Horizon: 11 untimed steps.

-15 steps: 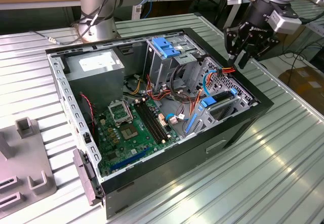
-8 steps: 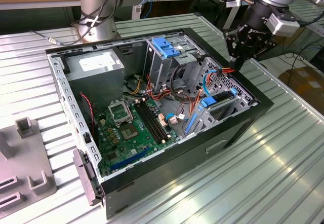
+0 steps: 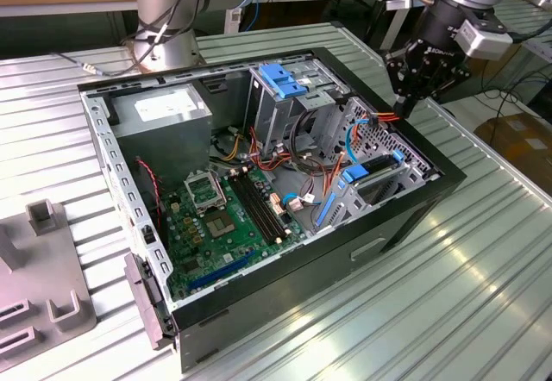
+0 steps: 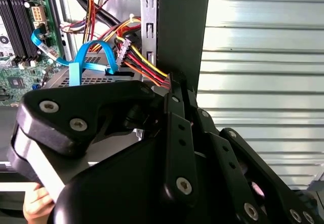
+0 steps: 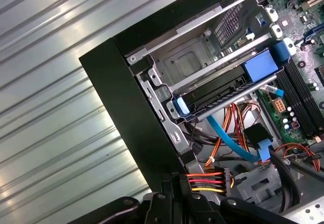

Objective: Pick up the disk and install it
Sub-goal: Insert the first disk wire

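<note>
The disk (image 3: 376,171) lies flat in the drive bay at the corner of the open computer case (image 3: 405,217) on the exterior view's right, with blue rails on its ends. In the first wrist view the disk (image 5: 217,89) sits in the metal cage, its dark edge showing between the blue rail pieces. My gripper (image 3: 404,105) hangs just above the case's rim beside that bay, fingers shut on some power wires. In both wrist views the fingertips (image 4: 174,82) (image 5: 174,186) close on a bundle of red, yellow and black power wires (image 5: 207,179).
Inside the case are a grey power supply (image 3: 159,114), a tall cage with a blue latch (image 3: 283,79), the green motherboard (image 3: 224,217) and a blue data cable (image 4: 88,57). A grey fixture (image 3: 43,286) stands on the ribbed table. A person's hand (image 4: 35,202) shows.
</note>
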### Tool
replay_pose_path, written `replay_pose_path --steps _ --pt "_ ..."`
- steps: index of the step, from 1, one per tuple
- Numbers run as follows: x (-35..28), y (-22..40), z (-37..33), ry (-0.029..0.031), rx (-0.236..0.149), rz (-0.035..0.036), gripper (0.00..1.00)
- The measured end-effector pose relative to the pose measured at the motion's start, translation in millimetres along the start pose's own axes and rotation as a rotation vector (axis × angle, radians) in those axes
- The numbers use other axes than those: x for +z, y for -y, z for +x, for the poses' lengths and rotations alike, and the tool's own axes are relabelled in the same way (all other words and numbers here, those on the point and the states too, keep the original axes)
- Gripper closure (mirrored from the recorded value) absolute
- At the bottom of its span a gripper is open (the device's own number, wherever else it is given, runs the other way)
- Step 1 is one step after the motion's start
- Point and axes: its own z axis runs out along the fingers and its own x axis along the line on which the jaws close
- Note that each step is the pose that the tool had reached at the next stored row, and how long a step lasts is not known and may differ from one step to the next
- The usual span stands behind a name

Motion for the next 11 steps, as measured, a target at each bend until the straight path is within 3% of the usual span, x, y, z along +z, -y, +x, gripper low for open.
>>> replay_pose_path --steps 2,6,11 --pt "-0.7 0.1 0.1 0.0001 0.006 0.0001 0.84" --pt "-0.9 0.1 0.1 -0.0007 0.090 -0.0033 0.84" --pt "-1.0 0.0 0.2 -0.0012 0.133 -0.0050 0.84"
